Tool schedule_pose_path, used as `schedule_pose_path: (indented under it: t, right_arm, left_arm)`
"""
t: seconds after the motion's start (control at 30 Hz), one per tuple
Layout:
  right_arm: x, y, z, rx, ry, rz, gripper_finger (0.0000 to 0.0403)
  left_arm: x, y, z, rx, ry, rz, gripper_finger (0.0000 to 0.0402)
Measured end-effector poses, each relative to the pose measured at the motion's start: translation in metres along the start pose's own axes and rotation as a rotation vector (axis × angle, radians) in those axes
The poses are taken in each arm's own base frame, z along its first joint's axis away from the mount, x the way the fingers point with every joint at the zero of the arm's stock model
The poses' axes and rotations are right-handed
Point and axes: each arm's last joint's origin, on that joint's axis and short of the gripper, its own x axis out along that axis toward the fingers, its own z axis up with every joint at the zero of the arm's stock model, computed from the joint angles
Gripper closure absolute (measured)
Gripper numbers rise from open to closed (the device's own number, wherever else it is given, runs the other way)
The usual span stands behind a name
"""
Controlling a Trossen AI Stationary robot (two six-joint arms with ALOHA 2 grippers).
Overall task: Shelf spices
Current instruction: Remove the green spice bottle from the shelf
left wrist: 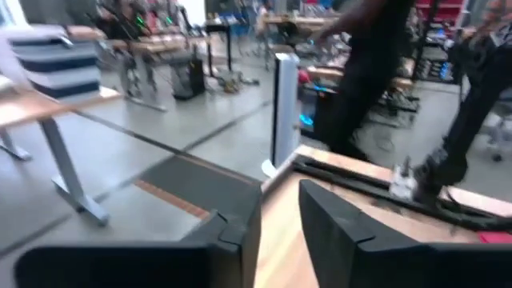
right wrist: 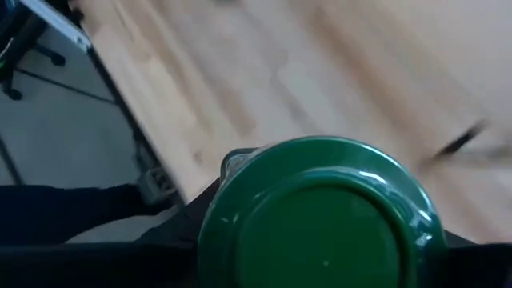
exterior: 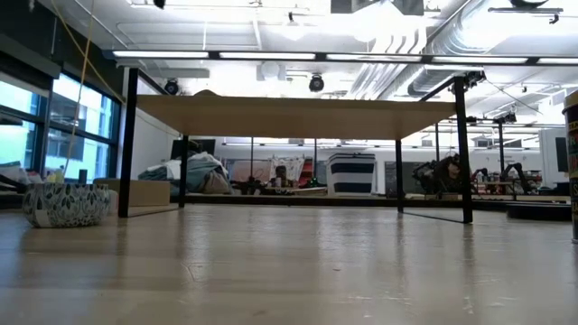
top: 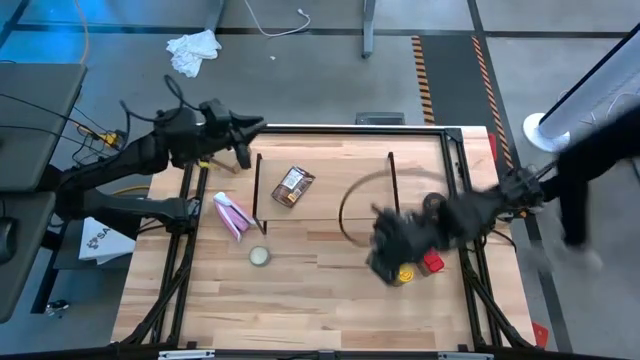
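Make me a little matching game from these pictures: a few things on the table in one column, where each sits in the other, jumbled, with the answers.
Things:
1. brown printed packet
2. pink packet
3. pale round tin
4. green-lidded jar

Places:
A. between the right gripper's fingers
B. bare tabletop, in front of the shelf's left legs
C. on the shelf
D. just outside the shelf's left side

Pairs: 1-C, 2-D, 3-B, 4-A

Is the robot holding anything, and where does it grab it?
The right gripper holds the green-lidded jar, gripped around its sides just below the lid. The left gripper holds nothing.
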Motion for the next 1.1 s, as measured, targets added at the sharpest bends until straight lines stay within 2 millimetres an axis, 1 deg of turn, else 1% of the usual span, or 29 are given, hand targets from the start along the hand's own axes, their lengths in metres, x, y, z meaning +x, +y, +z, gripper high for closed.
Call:
schedule_pose_path:
  t: [0.1,0.23,0.3,0.37,0.43,0.5,0.57,0.63,0.77,0.87,0.93,1.1]
  right_arm:
    - [0.026,0.013,-0.037,0.093,0.048,0.016,0.0222]
    - [0.065,0.016,-0.088,0.223,0.110,0.008,0.0222]
    - [0.082,0.010,-0.112,0.282,0.132,-0.024,0.0222]
    - [0.096,-0.001,-0.133,0.336,0.144,-0.092,0.0222]
    - [0.108,-0.015,-0.150,0.386,0.140,-0.171,0.0222]
    - [0.118,-0.027,-0.162,0.421,0.134,-0.231,0.0222]
    - [0.126,-0.038,-0.171,0.441,0.125,-0.281,0.0222]
    - [0.132,-0.047,-0.175,0.448,0.098,-0.313,0.0222]
    - [0.140,-0.057,-0.177,0.425,0.028,-0.337,0.0222]
    - [0.144,-0.064,-0.178,0.413,0.013,-0.362,0.0218]
    - [0.146,-0.066,-0.179,0.413,0.025,-0.372,0.0187]
    - [0.146,-0.066,-0.182,0.393,0.103,-0.381,0.0085]
  left_arm:
    - [0.010,-0.003,-0.005,0.004,0.043,-0.040,0.0284]
    - [0.016,-0.005,-0.007,-0.010,0.049,-0.063,0.0261]
    - [0.016,-0.006,-0.005,-0.043,0.032,-0.062,0.0252]
    - [0.015,-0.005,-0.003,-0.080,0.012,-0.061,0.0247]
    - [0.013,-0.005,-0.001,-0.116,-0.004,-0.047,0.0245]
    - [0.011,-0.004,0.001,-0.144,-0.020,-0.039,0.0245]
    - [0.009,-0.003,0.003,-0.149,-0.035,-0.039,0.0245]
    - [0.007,-0.003,0.004,-0.153,-0.047,-0.040,0.0245]
    - [0.004,-0.002,0.006,-0.163,-0.062,-0.035,0.0245]
    - [0.003,-0.002,0.005,-0.162,-0.056,-0.027,0.0245]
    - [0.004,-0.001,0.005,-0.161,-0.052,-0.013,0.0245]
    - [0.004,0.000,0.005,-0.170,-0.054,0.012,0.0245]
